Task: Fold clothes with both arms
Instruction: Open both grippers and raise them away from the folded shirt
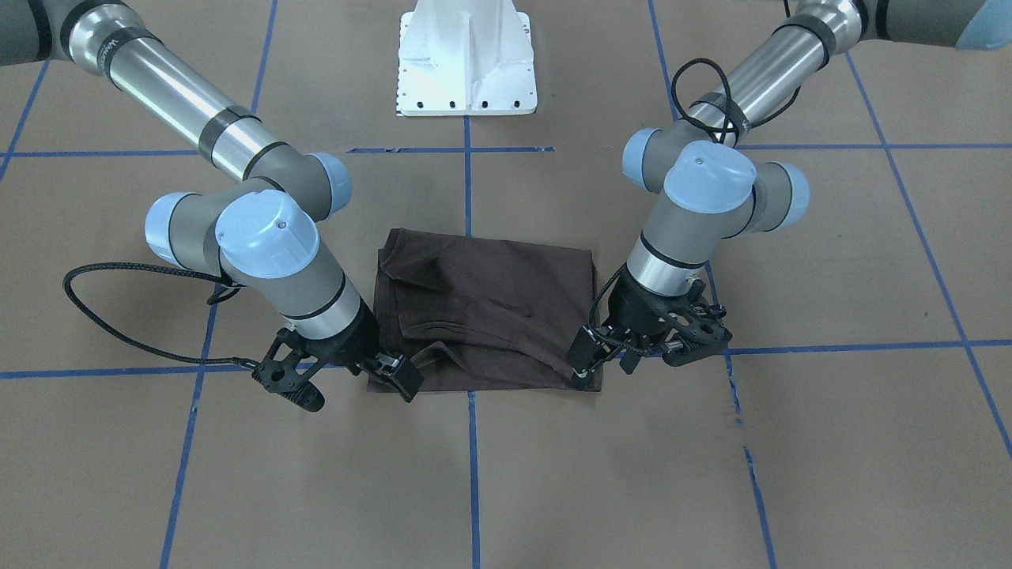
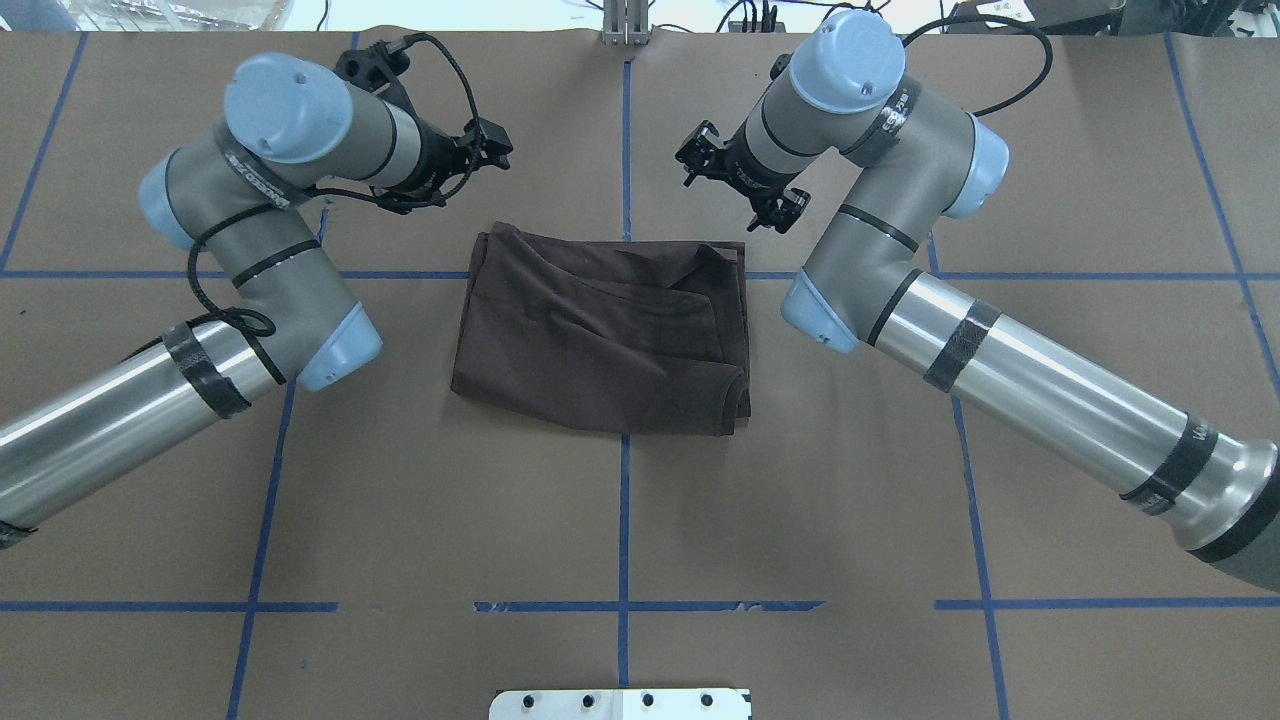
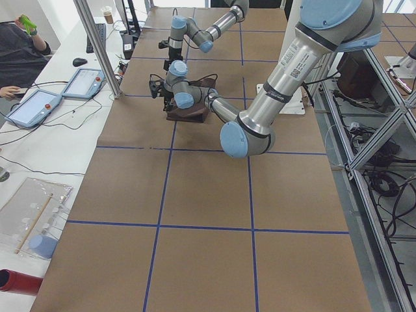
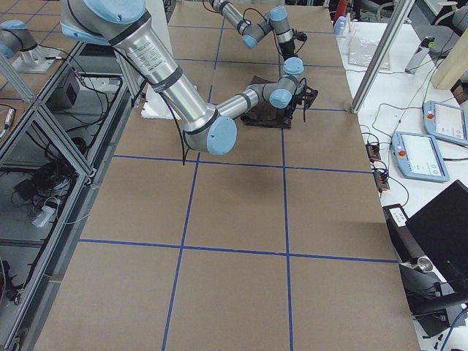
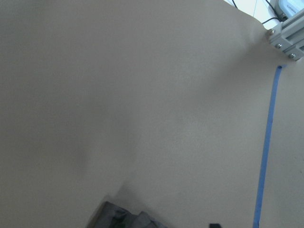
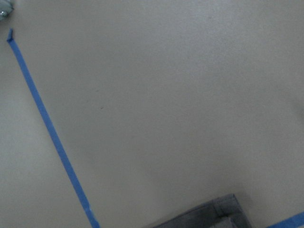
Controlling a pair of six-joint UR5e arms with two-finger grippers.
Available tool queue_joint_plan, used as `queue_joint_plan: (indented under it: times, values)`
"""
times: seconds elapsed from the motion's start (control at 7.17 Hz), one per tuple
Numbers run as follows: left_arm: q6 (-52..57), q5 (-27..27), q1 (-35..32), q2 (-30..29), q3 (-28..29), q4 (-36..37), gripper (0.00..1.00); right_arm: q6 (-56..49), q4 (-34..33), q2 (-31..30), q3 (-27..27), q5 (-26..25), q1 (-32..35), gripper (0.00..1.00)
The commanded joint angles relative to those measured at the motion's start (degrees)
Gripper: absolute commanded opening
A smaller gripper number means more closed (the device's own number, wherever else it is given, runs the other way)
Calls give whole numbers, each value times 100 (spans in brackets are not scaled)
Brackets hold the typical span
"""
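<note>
The dark brown T-shirt lies folded into a rough rectangle at the middle of the brown table, flat, with loose layers on top. My left gripper hovers just above the shirt's corner on the operators' side, open and holding nothing. Over the other corner on that side, my right gripper also stands open and empty. Each wrist view shows bare table, with only a shirt corner at its bottom edge.
The white base block stands on the robot's side of the table. Blue tape lines grid the brown surface. A side desk with tablets and a seated person lies beyond the table's far edge.
</note>
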Motion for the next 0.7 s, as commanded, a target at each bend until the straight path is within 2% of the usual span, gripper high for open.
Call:
queue_joint_plan:
  times: [0.0,0.14,0.28,0.42,0.56]
  values:
    - [921,-778,-579,471,-430,78,100,-1291,-532,52,95,165,8,100]
    - [1153,-773,-573,693,-722,78,100,-1916,-989,-9,331,156,-54,100]
    - [1094,-591,-416,582,-646,78,100,-2175,-1246,51,438,174,-80,100]
    - [1093,-258,-171,416,-393,35,100,-2351,-1257,52,526,217,-63,100]
    - [1093,-194,-143,344,-338,34,100,-2475,-1214,-122,753,296,-63,100]
